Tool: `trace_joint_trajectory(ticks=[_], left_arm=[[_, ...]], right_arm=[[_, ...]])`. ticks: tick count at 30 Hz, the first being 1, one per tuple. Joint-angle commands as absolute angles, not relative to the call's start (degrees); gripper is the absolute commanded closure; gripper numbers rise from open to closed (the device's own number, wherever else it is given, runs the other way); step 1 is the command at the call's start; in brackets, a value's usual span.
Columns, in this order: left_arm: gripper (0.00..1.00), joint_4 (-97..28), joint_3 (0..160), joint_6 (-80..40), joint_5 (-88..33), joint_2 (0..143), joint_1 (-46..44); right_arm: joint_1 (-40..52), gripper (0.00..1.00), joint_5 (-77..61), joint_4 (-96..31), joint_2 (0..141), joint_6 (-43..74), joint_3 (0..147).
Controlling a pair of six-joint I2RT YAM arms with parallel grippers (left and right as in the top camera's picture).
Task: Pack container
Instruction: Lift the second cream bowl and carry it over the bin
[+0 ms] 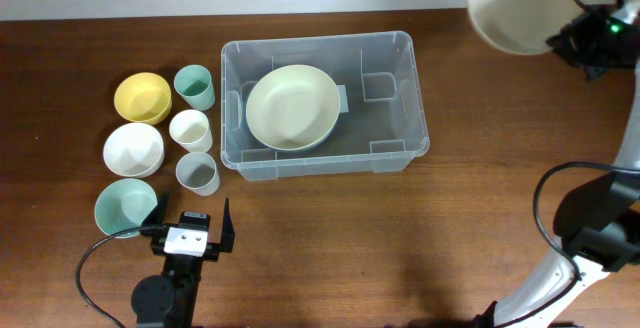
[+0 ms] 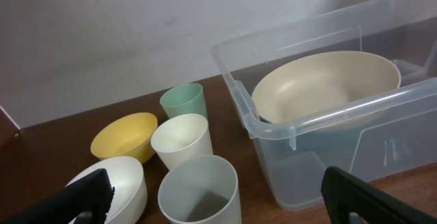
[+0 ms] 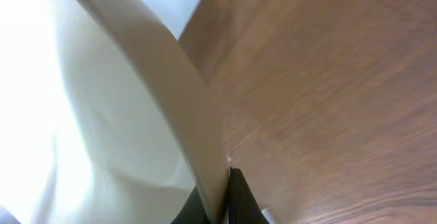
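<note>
**Pack container: one bowl in, a second held aloft at the right**

The container (image 1: 400, 153) is found on the counter (image 1: 400, 248), near the middle and slightly towards the far edge, with its long side across the view. It is open at the top, so loading from above is possible. A cream bowl (image 1: 292, 106) is seated upright in its left half; the right half is bare. The space is judged to have been left for further items, or for nesting into that bowl.

A held bowl (image 1: 515, 8) is carried clear of the counter at the far right, well apart from the container. In the right wrist view its rim is seen pinched between the right fingers (image 3: 240, 200), one inside the wall and one outside. A rim grip is judged suitable because the bowl is too wide to be spanned.

The left fingers (image 1: 228, 228) are spread wide and hold nothing. They are placed at the near left, facing the unpacked stock, probably in readiness for the next pick. That stock comprises a yellow bowl (image 1: 142, 97), white bowl (image 1: 133, 149), teal bowl (image 1: 126, 208), green cup (image 1: 195, 87), white cup (image 1: 190, 129) and grey cup (image 1: 198, 173), all upright and grouped just left of the container.

The task is judged to be at an early stage.
</note>
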State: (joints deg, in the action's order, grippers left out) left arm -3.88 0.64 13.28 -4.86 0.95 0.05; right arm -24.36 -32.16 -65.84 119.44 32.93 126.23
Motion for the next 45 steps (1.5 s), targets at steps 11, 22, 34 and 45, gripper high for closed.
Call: trace_joint_trajectory(ticks=[11,22,34,45], left_arm=[[0.0,-4.34,0.54,13.58,-4.67,0.91,0.27],[0.0,-4.34,0.54,13.56,-4.67,0.91,0.27],[0.0,-4.34,0.54,13.56,-4.67,0.91,0.27],[0.0,-4.34,0.54,13.56,-4.67,0.91,0.27]], right_arm=[[-7.38,0.96,-34.5,-64.73,114.56,28.16,127.83],[7.7,0.96,-32.56,-64.75,114.85,24.27,127.5],[21.85,0.96,-21.8,-67.9,118.61,22.94,126.91],[23.03,0.96,-21.76,-65.17,126.21,22.92,126.91]])
